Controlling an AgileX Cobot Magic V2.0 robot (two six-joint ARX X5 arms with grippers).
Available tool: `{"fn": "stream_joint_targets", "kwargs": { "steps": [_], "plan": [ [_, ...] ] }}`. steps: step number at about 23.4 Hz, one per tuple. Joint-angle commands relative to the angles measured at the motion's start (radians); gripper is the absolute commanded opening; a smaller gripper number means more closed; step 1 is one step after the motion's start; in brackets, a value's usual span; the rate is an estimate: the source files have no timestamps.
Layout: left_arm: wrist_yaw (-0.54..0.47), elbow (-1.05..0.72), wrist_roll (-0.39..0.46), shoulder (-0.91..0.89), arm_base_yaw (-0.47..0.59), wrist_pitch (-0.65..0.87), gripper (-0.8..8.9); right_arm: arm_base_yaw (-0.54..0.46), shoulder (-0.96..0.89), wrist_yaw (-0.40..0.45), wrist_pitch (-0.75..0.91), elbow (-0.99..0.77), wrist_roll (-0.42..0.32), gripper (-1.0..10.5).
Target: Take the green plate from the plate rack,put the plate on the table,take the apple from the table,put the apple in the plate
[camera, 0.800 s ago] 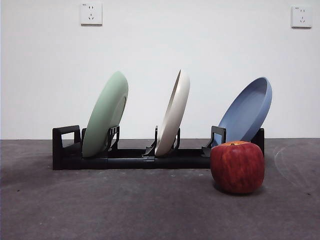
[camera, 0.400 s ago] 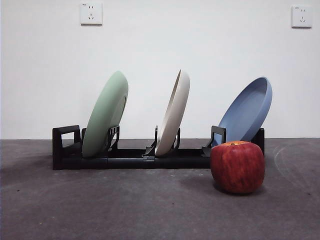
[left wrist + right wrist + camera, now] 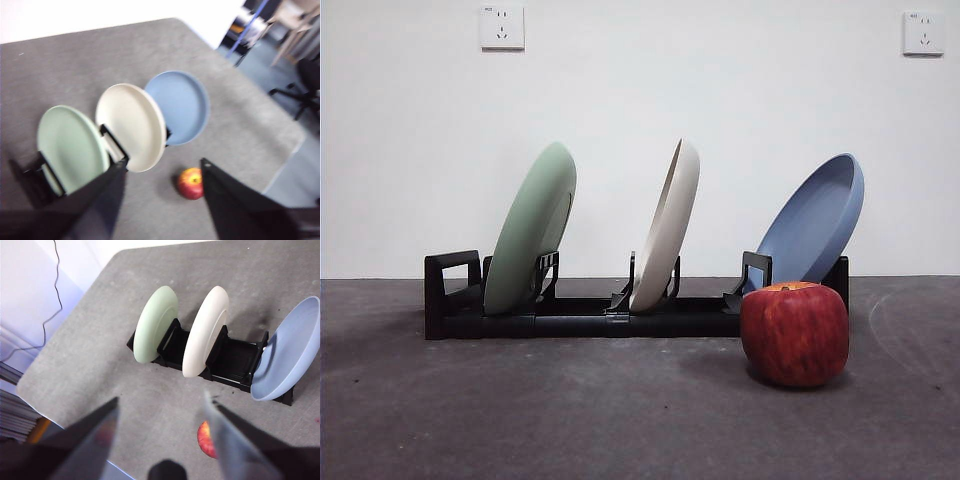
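I see no change across the last second; nothing has begun; the surface [image 3: 520, 420] bears the plate rack [image 3: 570, 320], the green plate [image 3: 530, 230] slotted at its handle end; the apple [image 3: 794, 334] sits near the blue plate [image 3: 815, 225]; left gripper [image 3: 160, 200] and right gripper [image 3: 160, 440] hover high, both spread and empty.

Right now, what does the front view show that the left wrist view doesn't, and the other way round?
Only the front view shows the two wall sockets and the rack's loop handle at the end beside the green plate. No gripper appears in it.

Only the left wrist view shows the left gripper, jaws open, high above the table, plus the table's far edge and an office chair on the floor beyond.

Both show the green plate, cream plate and blue plate standing in the plate rack, and the apple on the table.
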Motion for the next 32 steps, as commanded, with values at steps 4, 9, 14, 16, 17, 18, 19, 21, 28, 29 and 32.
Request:
{"fn": "stream_joint_targets", "kwargs": {
  "steps": [4,9,14,16,17,18,19,21,28,29,32],
  "plan": [
    [-0.119,-0.002,0.001,0.167,-0.074,0.071,4.72,0.091,0.039,0.049,0.005,0.030,0.011,5.0],
    [-0.142,-0.002,-0.082,0.343,-0.085,0.218,4.72,0.134,0.067,0.080,0.011,0.050,0.014,5.0],
    [-0.181,-0.002,-0.082,0.482,-0.085,0.236,4.72,0.140,0.085,0.101,0.013,0.050,0.014,5.0],
    [-0.198,-0.002,-0.082,0.527,-0.085,0.241,4.72,0.140,0.093,0.101,0.015,0.050,0.014,5.0],
    [-0.197,-0.002,-0.082,0.550,-0.085,0.249,4.71,0.140,0.100,0.101,0.015,0.050,0.014,5.0],
    [-0.196,-0.002,-0.083,0.571,-0.085,0.253,4.71,0.140,0.105,0.101,0.015,0.050,0.014,5.0],
    [-0.195,-0.002,-0.085,0.588,-0.085,0.253,4.71,0.140,0.111,0.101,0.015,0.050,0.014,5.0],
    [-0.194,-0.002,-0.085,0.618,-0.092,0.254,4.71,0.140,0.119,0.100,0.014,0.050,0.014,5.0],
    [-0.193,-0.002,-0.086,0.645,-0.122,0.314,4.56,0.140,0.135,0.101,0.028,0.050,0.014,5.0],
    [-0.193,-0.002,-0.086,0.645,-0.125,0.317,4.13,0.140,0.137,0.101,0.034,0.050,0.014,5.0],
    [-0.193,-0.002,-0.085,0.645,-0.127,0.315,2.07,0.140,0.137,0.101,0.038,0.050,0.014,5.0]
  ]
}}
